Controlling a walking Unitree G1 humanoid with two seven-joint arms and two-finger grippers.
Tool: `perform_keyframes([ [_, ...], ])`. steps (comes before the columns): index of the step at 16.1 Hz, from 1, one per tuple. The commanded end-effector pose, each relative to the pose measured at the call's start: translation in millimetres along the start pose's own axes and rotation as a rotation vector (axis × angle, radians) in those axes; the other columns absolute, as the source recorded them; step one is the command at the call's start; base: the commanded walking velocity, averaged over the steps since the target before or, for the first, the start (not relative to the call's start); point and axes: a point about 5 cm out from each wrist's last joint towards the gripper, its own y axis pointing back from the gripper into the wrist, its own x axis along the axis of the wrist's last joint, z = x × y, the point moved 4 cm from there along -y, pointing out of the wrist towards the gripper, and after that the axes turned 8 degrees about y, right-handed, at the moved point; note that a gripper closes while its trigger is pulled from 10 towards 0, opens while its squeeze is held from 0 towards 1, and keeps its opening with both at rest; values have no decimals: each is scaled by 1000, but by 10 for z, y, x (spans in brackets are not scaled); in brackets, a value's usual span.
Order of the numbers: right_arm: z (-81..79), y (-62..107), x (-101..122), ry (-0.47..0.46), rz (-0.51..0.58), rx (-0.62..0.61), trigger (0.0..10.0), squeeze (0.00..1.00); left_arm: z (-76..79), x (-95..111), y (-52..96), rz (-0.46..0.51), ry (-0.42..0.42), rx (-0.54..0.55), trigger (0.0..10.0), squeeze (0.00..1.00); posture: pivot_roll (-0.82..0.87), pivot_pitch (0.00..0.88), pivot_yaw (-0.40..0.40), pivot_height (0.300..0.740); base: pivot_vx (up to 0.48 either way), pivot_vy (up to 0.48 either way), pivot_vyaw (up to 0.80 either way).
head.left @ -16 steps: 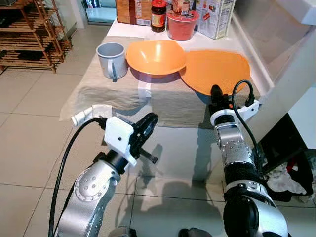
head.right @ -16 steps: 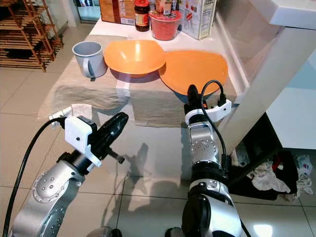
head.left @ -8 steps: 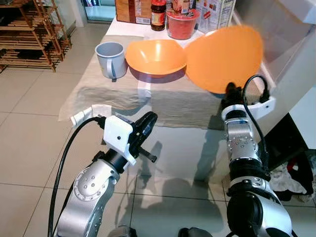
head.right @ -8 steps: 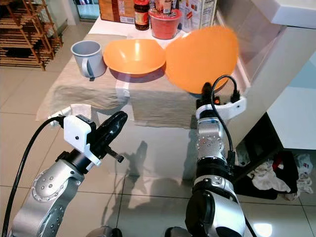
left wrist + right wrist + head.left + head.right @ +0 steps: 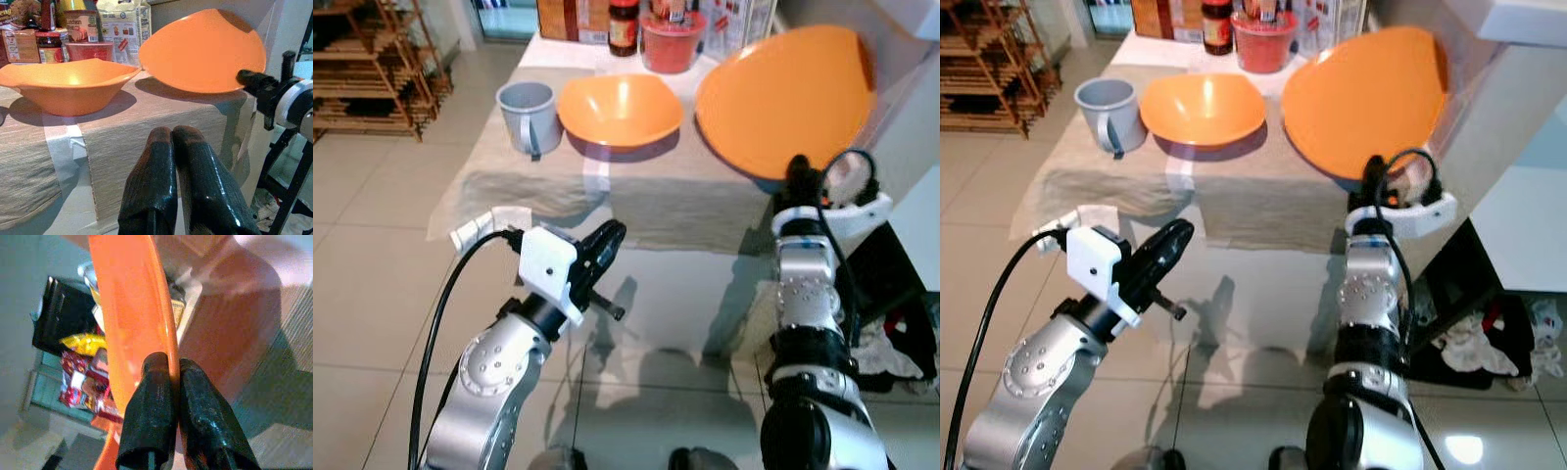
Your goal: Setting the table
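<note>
1 plate (image 5: 783, 98), 1 bowl (image 5: 620, 106), 1 mug (image 5: 528, 113); my right pincer (image 5: 797, 172) clamps the plate tilted above the worktop (image 5: 656, 191); left pincer (image 5: 181, 147) closed, empty, at 7 o'clock.

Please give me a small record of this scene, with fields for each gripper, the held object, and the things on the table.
right gripper: shut on the rim of the orange plate
plate state: lifted off the table, tilted
left gripper: shut, holding nothing, in front of the table edge
on table: orange bowl, grey mug, beige cloth
at the back: red container, dark jar, boxes
</note>
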Motion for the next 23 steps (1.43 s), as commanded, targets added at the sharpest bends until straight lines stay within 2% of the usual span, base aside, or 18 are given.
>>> perform_keyframes([
  [1, -93, -21, 155, -12, 61, 38, 10000, 0, 16, 14, -8, -4, -3, -15, 10000, 0, -53, 89, 14, 740, 0, 0, 0],
  [2, -112, -1, 185, -25, 67, 54, 10000, 0, 15, 17, -10, -3, -2, -17, 10000, 0, -54, 90, 16, 740, 0, 0, 0],
  [5, -273, 144, 150, -109, 4, 217, 10000, 0, 16, 13, -18, -6, -3, -21, 10000, 0, -62, 91, 18, 740, 0, 0, 0],
  [9, -401, 255, 167, -185, -13, 314, 10000, 0, 13, 5, -30, -9, -2, -25, 10000, 0, -67, 88, 26, 740, 0, 0, 0],
  [11, -505, 319, -4, -234, -110, 371, 10000, 0, 8, 4, -37, -11, -6, -26, 10000, 0, -65, 86, 23, 740, 0, 0, 0],
  [12, -563, 412, -196, -232, -222, 418, 10000, 0, -9, -4, -34, -16, -12, -16, 10000, 0, -63, 85, 20, 740, 0, 0, 0],
  [13, -583, 505, -397, -206, -341, 445, 10000, 0, -36, -8, -29, -17, -20, 0, 10000, 0, -60, 84, 17, 740, 0, 0, 0],
  [14, -588, 535, -448, -198, -372, 457, 10000, 0, -49, -10, -28, -17, -22, 9, 10000, 0, -53, 82, 11, 740, 0, 0, 0],
  [15, -646, 623, -508, -171, -419, 525, 10000, 0, -147, -4, -5, -11, -36, 68, 10000, 0, -52, 81, 9, 740, 0, 0, 0],
  [17, -708, 689, -483, -7, -430, 619, 10000, 0, -511, 64, 118, 45, -26, 278, 10000, 0, -54, 77, 9, 740, 0, 0, 0],
  [18, -730, 694, -469, 114, -423, 645, 10000, 0, -685, 93, 220, 72, 5, 369, 10000, 0, -55, 79, 9, 740, 0, 0, 0],
  [19, -805, 734, -455, 217, -416, 703, 10000, 0, -822, 100, 329, 83, 32, 437, 10000, 0, -63, 80, 12, 740, 0, 0, 0],
  [20, -850, 763, -449, 258, -411, 740, 10000, 0, -874, 98, 376, 85, 43, 462, 10000, 0, -69, 81, 12, 740, 0, 0, 0],
  [21, -975, 823, -386, 259, -402, 814, 10000, 0, -991, 116, 508, 118, 94, 519, 10000, 0, -75, 81, 11, 740, 0, -465, 0],
  [23, -1066, 876, -307, 201, -400, 892, 10000, 0, -1005, 154, 561, 139, 91, 521, 10000, 0, -76, 78, 8, 740, 0, -461, 0],
])
